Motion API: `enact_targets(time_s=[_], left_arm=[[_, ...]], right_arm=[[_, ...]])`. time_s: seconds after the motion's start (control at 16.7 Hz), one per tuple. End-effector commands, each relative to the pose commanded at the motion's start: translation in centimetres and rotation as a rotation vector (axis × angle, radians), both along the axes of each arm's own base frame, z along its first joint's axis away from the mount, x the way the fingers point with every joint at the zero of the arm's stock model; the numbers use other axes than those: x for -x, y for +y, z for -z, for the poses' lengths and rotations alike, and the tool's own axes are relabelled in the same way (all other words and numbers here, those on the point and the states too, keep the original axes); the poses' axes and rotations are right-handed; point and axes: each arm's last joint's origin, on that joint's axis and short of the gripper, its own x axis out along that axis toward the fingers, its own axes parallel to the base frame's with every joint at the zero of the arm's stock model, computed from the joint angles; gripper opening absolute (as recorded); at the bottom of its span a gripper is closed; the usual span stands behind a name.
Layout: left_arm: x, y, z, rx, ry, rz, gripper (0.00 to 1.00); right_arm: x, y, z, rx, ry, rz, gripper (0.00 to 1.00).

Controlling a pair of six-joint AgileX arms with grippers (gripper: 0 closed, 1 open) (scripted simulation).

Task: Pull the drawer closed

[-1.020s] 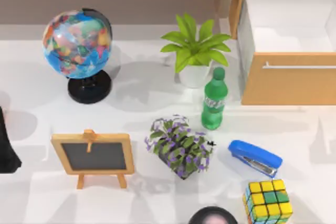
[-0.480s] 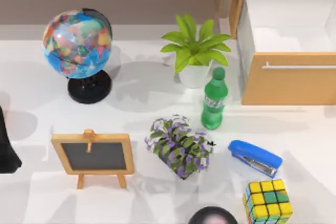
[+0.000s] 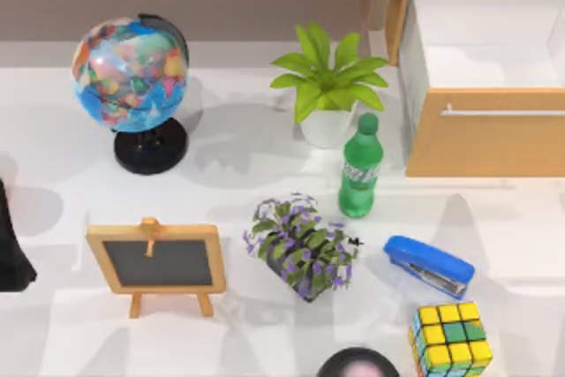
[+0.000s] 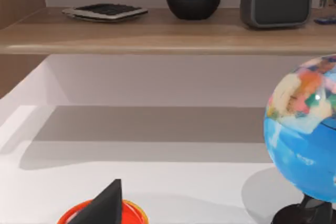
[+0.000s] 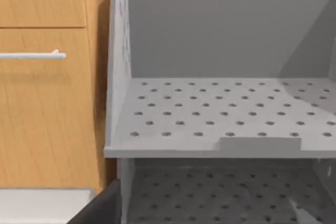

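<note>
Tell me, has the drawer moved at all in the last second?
No. The drawer is open as before, its front panel at the same spot beside the green bottle in the top view.

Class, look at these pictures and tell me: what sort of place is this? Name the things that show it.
Probably a study or office desk, rendered in simulation. A globe, a stapler and a small chalkboard easel stand on the white table, beside an open drawer with a silver handle.
</note>
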Motion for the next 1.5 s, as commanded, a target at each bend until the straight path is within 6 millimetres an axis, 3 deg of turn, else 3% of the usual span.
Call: enact_targets(time_s=[0.3, 0.6, 0.84, 1.2, 1.5], left_arm=[[0.0, 0.0, 0.0, 0.000, 0.000, 0.000, 1.00], [0.0, 0.0, 0.0, 0.000, 0.000, 0.000, 1.00], [0.0, 0.0, 0.0, 0.000, 0.000, 0.000, 1.00], [0.0, 0.0, 0.0, 0.000, 0.000, 0.000, 1.00], [0.0, 0.0, 0.0, 0.000, 0.000, 0.000, 1.00]], right_arm=[[-0.3, -0.6, 0.1, 0.001, -0.002, 0.000, 1.00], [-0.5, 0.5, 1.1, 0.068, -0.008, -0.021, 1.00], [-0.9, 3.7, 4.4, 0.295, -0.024, -0.058, 1.00], [0.1, 10.3, 10.4, 0.774, -0.023, -0.083, 1.00], [0.6, 15.3, 13.6, 1.190, -0.009, -0.057, 1.00]])
